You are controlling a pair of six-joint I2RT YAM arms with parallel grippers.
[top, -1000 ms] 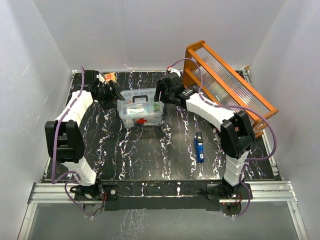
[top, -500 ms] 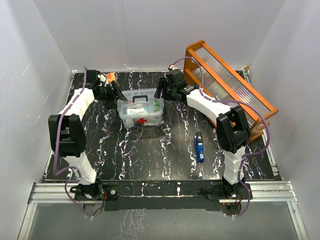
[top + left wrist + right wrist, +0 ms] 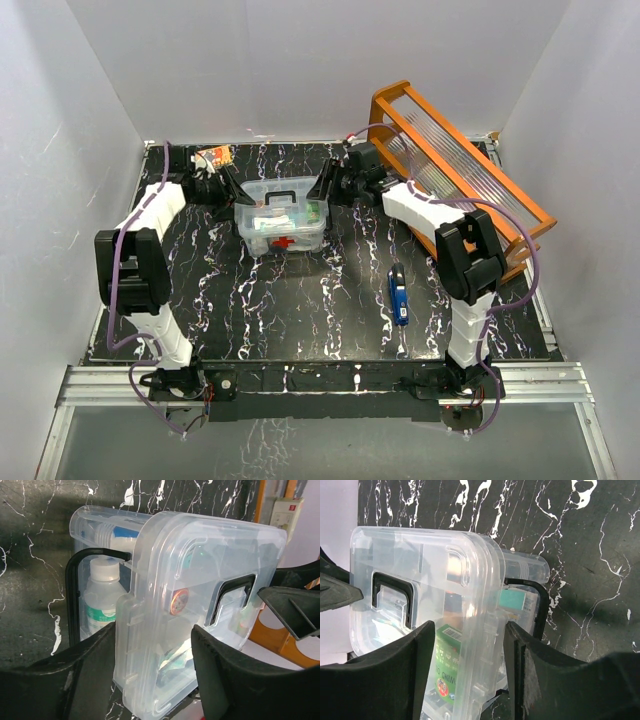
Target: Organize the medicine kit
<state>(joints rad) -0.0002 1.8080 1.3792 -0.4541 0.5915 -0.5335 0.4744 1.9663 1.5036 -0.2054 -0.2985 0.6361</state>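
Walls [image 3: 300, 70]: plain white on three sides.
Table [image 3: 300, 320]: black marble-pattern top, both arm bases bolted at the near edge.
Rack [image 3: 470, 175]: big orange wooden frame with ribbed clear panels, tilted, far right corner.
Medicine kit [image 3: 283, 222]: clear box with a red cross on its front, rear centre of the table, between the two grippers and left of the rack.
Lid [image 3: 200, 595]: clear with a dark handle, sits over the box; can't tell if it's seated.
Left gripper [image 3: 154, 645]: fingers clamp the lid's left end, one on each side.
Right gripper [image 3: 469, 640]: same on the right end, both fingers against the plastic.
Blue item [image 3: 399, 293]: lies flat on the table near the right arm, well apart from the kit.
Bottle [image 3: 102, 600]: white with a green label, inside the box.
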